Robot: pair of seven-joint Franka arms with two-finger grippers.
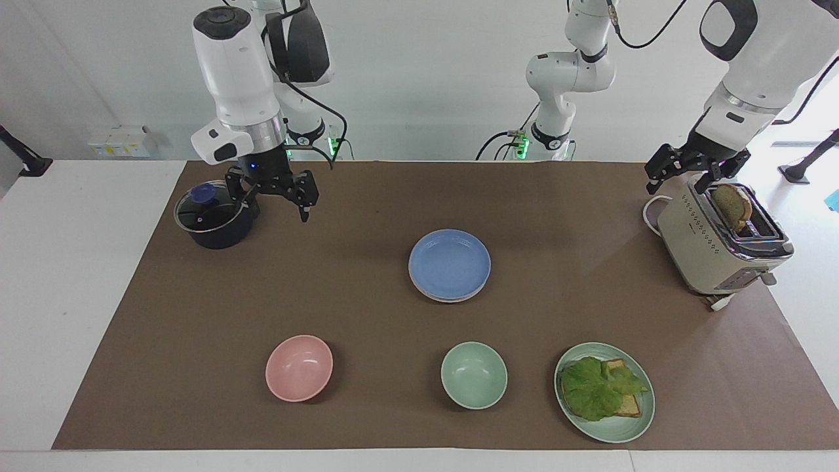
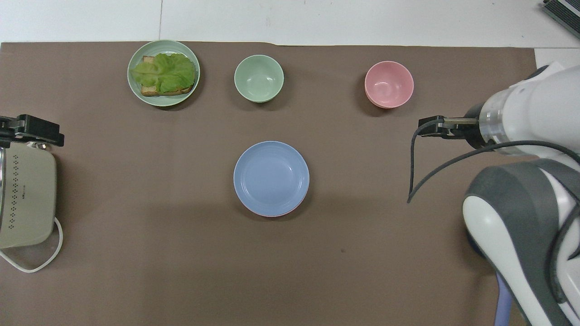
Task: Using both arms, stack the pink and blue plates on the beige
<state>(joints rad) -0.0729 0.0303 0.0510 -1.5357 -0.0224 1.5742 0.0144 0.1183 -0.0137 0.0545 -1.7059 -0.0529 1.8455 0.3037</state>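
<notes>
The blue plate (image 1: 449,264) (image 2: 271,176) lies on top of a stack in the middle of the mat. A thin rim of the pink plate (image 1: 453,299) (image 2: 273,215) shows just beneath it. The beige plate is hidden under these two. My right gripper (image 1: 274,200) (image 2: 437,127) hangs open and empty above the mat, beside the pot, well away from the stack toward the right arm's end. My left gripper (image 1: 685,177) (image 2: 27,129) waits open above the toaster and holds nothing.
A dark pot with a glass lid (image 1: 213,216) stands under the right arm. A beige toaster (image 1: 718,246) (image 2: 25,194) holds a bread slice. Farthest from the robots stand a pink bowl (image 1: 299,367), a green bowl (image 1: 473,375) and a green plate (image 1: 626,432) bearing lettuce on toast.
</notes>
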